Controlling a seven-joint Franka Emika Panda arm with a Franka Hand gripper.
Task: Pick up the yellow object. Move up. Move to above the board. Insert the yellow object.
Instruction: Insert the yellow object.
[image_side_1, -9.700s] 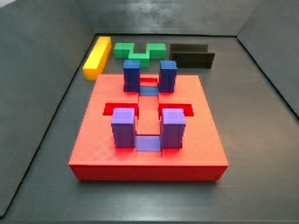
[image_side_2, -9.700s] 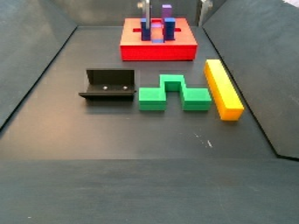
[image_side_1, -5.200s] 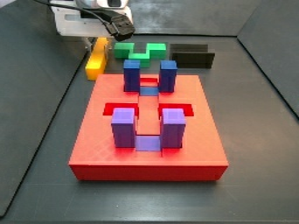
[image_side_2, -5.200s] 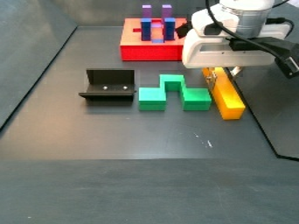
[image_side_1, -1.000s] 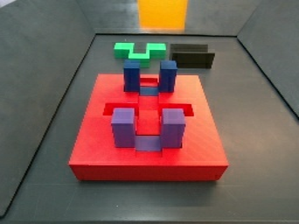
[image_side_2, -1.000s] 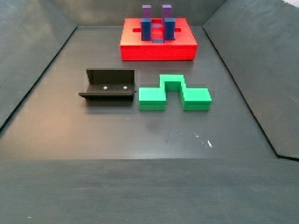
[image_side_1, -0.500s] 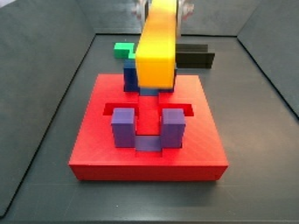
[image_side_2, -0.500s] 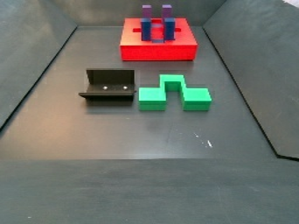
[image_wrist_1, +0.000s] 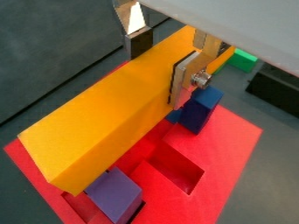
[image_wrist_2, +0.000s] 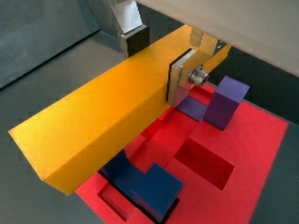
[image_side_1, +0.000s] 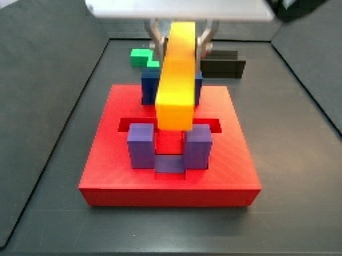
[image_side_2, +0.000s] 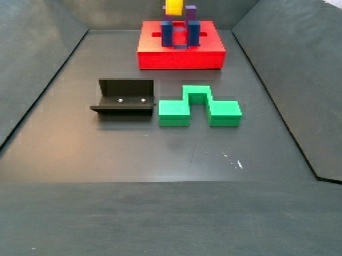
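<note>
Both wrist views show the gripper (image_wrist_1: 163, 54) closed on the yellow object (image_wrist_1: 111, 122), its silver finger plates (image_wrist_2: 181, 77) pressed flat against the bar's long sides, though one finger is largely cut off at the frame edge. The bar hangs above the board (image_wrist_1: 239, 162), clear of its surface, running across the line of recessed slots (image_wrist_2: 216, 164); its far end is hidden behind the gripper body. Beneath it stand blue posts (image_wrist_1: 197, 110) and purple posts (image_wrist_2: 225, 99), partly covered by the bar. In a side view the yellow object (image_side_1: 177, 75) hangs over the middle of the board (image_side_1: 167, 175), between the rows of posts, and the gripper (image_side_1: 178, 32) above it is mostly cut off by the top of the frame, so only a grey housing and the finger plates show. Behind the board lie a green notched block (image_side_1: 143, 59) and a dark fixture (image_side_1: 225, 65), both partly hidden. From the opposite side, only a sliver of the yellow object (image_side_2: 174, 6) shows at the top edge above the board (image_side_2: 182, 57), with the gripper out of frame; the green notched block (image_side_2: 201, 106) and the fixture (image_side_2: 122, 98) sit in full view on the floor, well apart from the board.
</note>
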